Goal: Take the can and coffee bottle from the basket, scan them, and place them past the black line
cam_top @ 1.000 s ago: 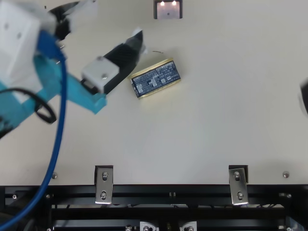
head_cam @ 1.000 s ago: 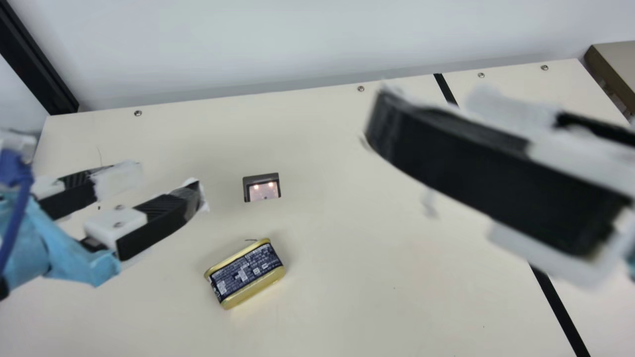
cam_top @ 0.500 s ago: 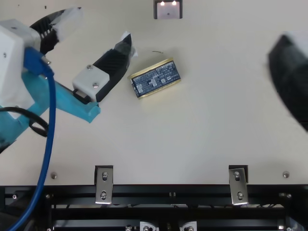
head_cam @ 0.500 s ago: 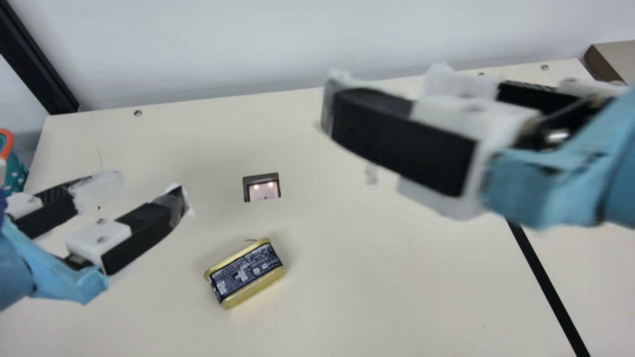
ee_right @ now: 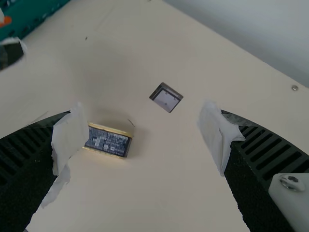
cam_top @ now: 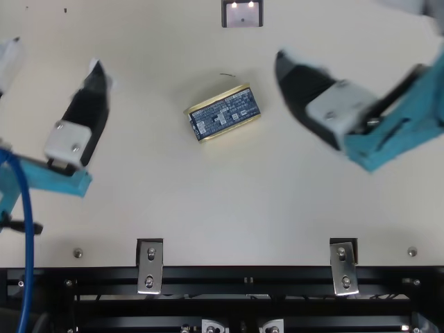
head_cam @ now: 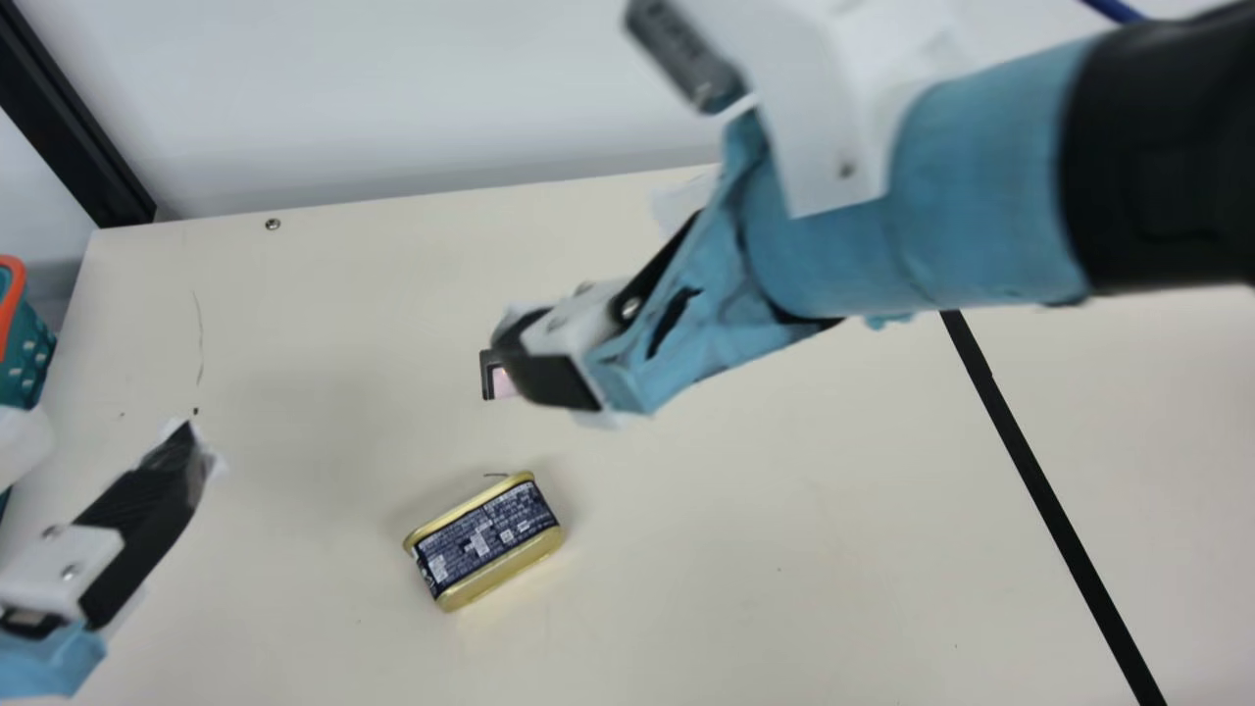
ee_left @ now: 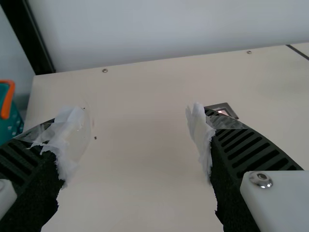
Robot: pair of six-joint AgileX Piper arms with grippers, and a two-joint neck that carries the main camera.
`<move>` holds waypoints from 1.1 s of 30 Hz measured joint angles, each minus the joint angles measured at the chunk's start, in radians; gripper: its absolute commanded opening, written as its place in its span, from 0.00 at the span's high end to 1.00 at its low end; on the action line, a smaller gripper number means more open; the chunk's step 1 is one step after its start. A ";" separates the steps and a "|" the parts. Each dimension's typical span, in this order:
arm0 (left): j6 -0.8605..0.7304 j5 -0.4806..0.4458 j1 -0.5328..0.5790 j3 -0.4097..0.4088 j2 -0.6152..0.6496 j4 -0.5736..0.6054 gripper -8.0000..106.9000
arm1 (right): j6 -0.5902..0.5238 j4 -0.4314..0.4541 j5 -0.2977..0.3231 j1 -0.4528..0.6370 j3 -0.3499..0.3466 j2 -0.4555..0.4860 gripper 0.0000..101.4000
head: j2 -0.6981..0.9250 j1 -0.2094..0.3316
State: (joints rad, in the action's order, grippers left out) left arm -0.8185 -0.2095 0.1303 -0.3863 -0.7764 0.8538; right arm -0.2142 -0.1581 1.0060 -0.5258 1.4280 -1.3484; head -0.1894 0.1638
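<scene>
The can [head_cam: 483, 542] bears a dark navy label with several rows of pale, tiny print and a few light square symbols; the lettering is too small to make out. It is a low, oblong can with rounded corners, bright gold along both long edges and on the band facing the lower right of the main view. It lies on its side on the tabletop [head_cam: 784, 549], set at a slant, with the printed wall facing up. It is on the basket's side of the black line [head_cam: 1039, 490], near the scanner [cam_top: 242, 15], whose small window sits in the tabletop with 2 glowing spots in the top view. In that view the can lies between the 2 grippers, apart from both. The left gripper [cam_top: 54, 57] is spread wide and has hold of nothing; its wrist view shows bare tabletop between the 2 tape-wrapped tips. The right gripper [head_cam: 593, 270] is also wide apart and empty, and in the main view its near finger covers part of the scanner. The basket [head_cam: 27, 338], teal with holes in its wall and an orange handle, stands at the main view's left edge.
</scene>
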 measured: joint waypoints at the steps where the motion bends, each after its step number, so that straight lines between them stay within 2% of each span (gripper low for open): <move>1: 0.016 -0.005 -0.018 0.018 0.030 -0.021 0.15 | -0.038 -0.002 0.019 -0.006 0.016 -0.025 0.00 | 0.000 0.005; 6: 0.087 -0.054 -0.113 0.096 0.149 -0.127 0.15 | -0.231 0.014 0.117 -0.045 0.080 -0.140 0.00 | 0.000 0.005; 11: 0.091 -0.055 -0.123 0.101 0.171 -0.142 0.15 | -0.436 0.060 0.199 -0.093 0.121 -0.243 0.00 | 0.000 0.005; 16: 0.091 -0.054 -0.123 0.101 0.171 -0.143 0.15 | -0.623 0.137 0.212 -0.146 0.085 -0.330 0.00 | 0.000 0.000; 21: 0.091 -0.054 -0.123 0.101 0.171 -0.143 0.15 | -0.772 0.226 0.202 -0.187 0.098 -0.386 0.00 | 0.000 0.005; 24: 0.091 -0.054 -0.123 0.101 0.171 -0.143 0.15 | -0.801 0.244 0.204 -0.187 0.098 -0.386 0.00 | 0.000 0.005; 33: 0.091 -0.054 -0.123 0.101 0.171 -0.143 0.15 | -0.792 0.236 0.201 -0.197 0.098 -0.389 0.00 | 0.005 0.005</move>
State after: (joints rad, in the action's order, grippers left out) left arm -0.7279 -0.2631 0.0068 -0.2852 -0.6052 0.7108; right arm -1.0064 0.0778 1.2075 -0.7226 1.5258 -1.7373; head -0.1843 0.1689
